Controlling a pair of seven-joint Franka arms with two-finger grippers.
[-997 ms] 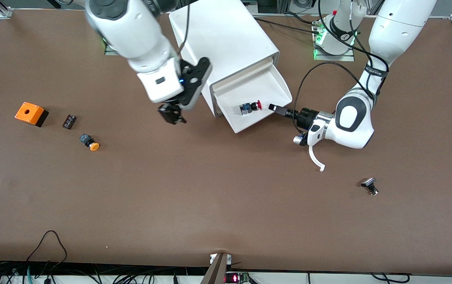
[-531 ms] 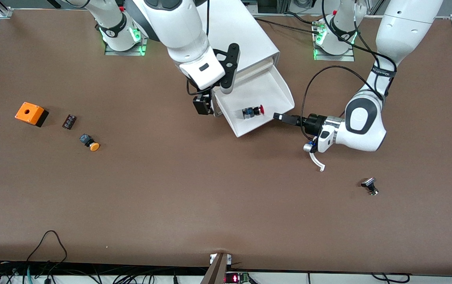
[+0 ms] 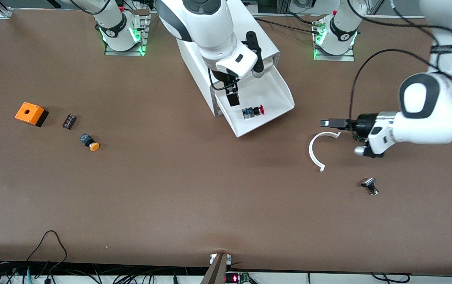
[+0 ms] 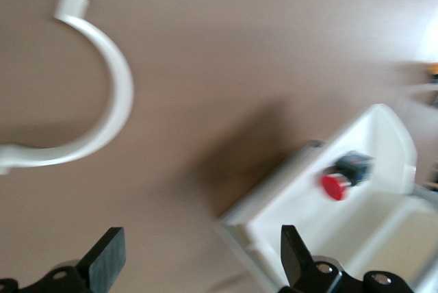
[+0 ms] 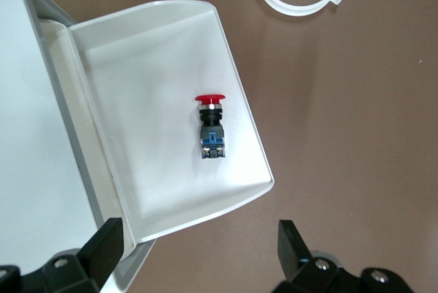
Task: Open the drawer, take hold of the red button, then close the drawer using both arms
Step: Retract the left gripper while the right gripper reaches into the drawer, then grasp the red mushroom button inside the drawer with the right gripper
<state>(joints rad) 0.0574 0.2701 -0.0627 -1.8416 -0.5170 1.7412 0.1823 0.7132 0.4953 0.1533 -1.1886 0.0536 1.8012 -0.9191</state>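
Note:
The drawer (image 3: 276, 94) stands pulled out of the white cabinet (image 3: 268, 45), open toward the front camera. The red-capped button (image 3: 253, 111) lies on its side in the drawer. My right gripper (image 3: 232, 96) hangs open and empty over the drawer, beside the button. In the right wrist view the button (image 5: 210, 125) lies in the drawer (image 5: 150, 67), well clear of my open gripper (image 5: 198, 252). My left gripper (image 3: 328, 123) is open and empty, well above the table, off the drawer toward the left arm's end. The left wrist view shows that gripper (image 4: 202, 262), the drawer (image 4: 383, 142) and the button (image 4: 335, 187).
A white curved strip (image 3: 316, 152) lies on the table just under the left gripper. A small black part (image 3: 369, 186) lies nearer the camera. At the right arm's end sit an orange box with a hole (image 3: 30, 113), a small dark part (image 3: 69, 121) and an orange-capped button (image 3: 89, 142).
My right gripper swept from beside the cabinet to over the open drawer. My left gripper drew back from the drawer's edge toward the left arm's end, uncovering the curved strip.

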